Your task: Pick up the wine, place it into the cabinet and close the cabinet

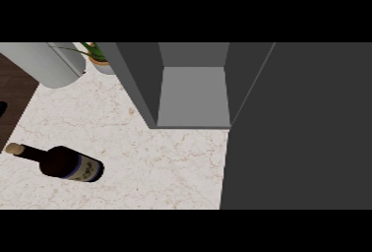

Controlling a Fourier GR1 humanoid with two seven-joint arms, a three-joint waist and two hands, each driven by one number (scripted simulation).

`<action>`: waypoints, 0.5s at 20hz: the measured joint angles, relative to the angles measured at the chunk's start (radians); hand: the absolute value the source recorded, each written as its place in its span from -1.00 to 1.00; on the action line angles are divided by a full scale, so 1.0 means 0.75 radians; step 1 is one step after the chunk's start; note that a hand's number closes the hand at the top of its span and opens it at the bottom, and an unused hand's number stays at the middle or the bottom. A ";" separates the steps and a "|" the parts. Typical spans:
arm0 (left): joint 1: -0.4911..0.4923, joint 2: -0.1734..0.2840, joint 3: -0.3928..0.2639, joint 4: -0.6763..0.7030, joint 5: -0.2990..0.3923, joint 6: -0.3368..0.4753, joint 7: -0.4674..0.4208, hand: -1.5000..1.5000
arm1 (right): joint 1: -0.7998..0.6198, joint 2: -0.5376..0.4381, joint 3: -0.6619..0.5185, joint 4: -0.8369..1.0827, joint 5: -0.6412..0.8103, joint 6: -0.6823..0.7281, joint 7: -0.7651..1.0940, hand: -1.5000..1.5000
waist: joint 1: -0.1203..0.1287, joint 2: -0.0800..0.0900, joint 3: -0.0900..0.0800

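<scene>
while the wine [62,162] stands upright at the left part of the marble surface [167,162], its corked neck points up and its labelled base down. neither hand shows in the head view, so their state cannot be told. the grey cabinet [193,98] stands open beyond the bottle, well apart from it, its dark door [305,128] swung out at the right. a potted plant [98,56] sits just beside the cabinet's left wall.

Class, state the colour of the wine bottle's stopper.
Tan, on the wine bottle stopper; head view.
</scene>
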 measured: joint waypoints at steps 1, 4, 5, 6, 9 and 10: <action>-0.021 0.024 0.030 -0.014 0.049 0.018 0.049 -1.00 | 0.008 0.001 0.011 -0.028 -0.006 -0.002 0.026 -1.00 | -0.001 0.001 0.000; 0.006 0.062 0.106 -0.084 0.167 0.030 0.143 -1.00 | 0.036 0.014 0.086 -0.114 0.027 -0.022 0.102 -1.00 | 0.000 0.001 0.000; -0.002 0.081 0.131 -0.105 0.203 0.050 0.182 -1.00 | 0.041 0.019 0.115 -0.132 0.045 -0.033 0.128 -1.00 | -0.001 0.002 0.000; -0.004 0.086 0.145 -0.124 0.224 0.064 0.207 -1.00 | 0.036 0.020 0.131 -0.146 0.056 -0.043 0.160 -1.00 | -0.002 0.002 0.000; -0.021 0.131 0.215 -0.137 0.273 0.102 0.289 -1.00 | 0.008 0.031 0.182 -0.168 0.085 -0.078 0.227 -1.00 | -0.001 0.002 0.000; -0.027 0.130 0.214 -0.136 0.276 0.104 0.300 -1.00 | -0.017 0.036 0.197 -0.166 0.096 -0.089 0.247 -1.00 | -0.001 0.003 0.000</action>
